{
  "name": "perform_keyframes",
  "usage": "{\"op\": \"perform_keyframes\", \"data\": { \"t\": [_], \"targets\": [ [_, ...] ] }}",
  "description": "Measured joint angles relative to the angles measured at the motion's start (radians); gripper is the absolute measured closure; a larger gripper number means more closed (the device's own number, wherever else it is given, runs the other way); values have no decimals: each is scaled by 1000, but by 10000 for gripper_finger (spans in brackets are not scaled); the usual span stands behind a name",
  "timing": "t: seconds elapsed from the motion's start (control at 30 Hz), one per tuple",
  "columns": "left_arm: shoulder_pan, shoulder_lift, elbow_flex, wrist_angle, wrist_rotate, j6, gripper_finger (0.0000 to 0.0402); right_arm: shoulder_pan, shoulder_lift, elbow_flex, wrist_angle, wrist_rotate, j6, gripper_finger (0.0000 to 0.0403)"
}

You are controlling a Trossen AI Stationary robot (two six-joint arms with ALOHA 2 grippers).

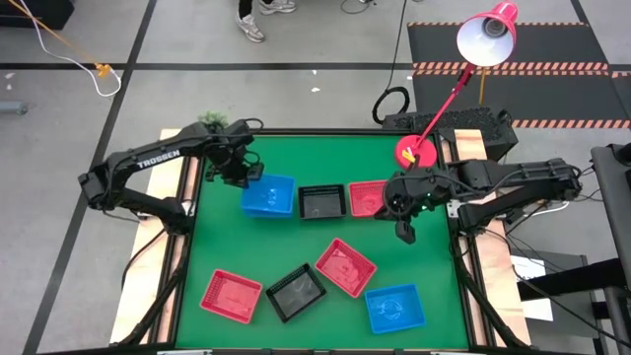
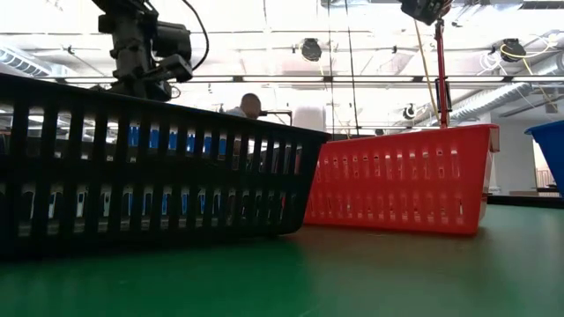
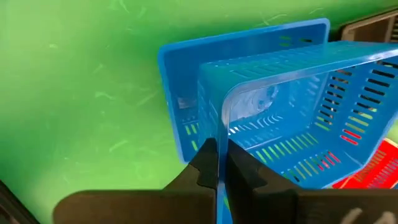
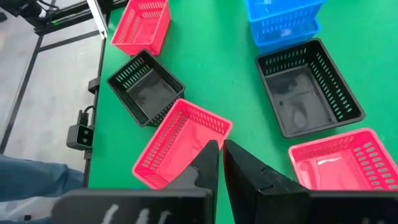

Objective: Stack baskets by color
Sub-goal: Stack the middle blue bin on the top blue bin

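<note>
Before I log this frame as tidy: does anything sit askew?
Yes. The left gripper, shut on the rim of a blue basket, holds it tilted above another blue basket instead of nested. The near red baskets and black basket lie at odd angles.

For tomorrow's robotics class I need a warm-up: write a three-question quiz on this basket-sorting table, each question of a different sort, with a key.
1. True or false: the left gripper is shut on the rim of a blue basket held over another blue basket.
2. How many red baskets lie on the green table?
3. The right gripper is: A) shut and empty, B) holding a black basket, C) wide open.

Key: 1 true; 2 three; 3 A.
</note>
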Motion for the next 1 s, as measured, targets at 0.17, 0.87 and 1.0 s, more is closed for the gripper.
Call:
{"op": "perform_keyframes", "data": {
  "t": [0.17, 0.87, 1.0],
  "targets": [
    [2, 0, -36, 30, -25, 12, 394, -1, 0, 0, -8, 1, -3, 385],
    [1, 0, -108, 145, -31, -30, 390, -14, 0, 0, -9, 25, -26, 385],
    [-1, 0, -108, 145, -44, -35, 371, -27, 0, 0, -9, 25, -29, 385]
  ]
}}
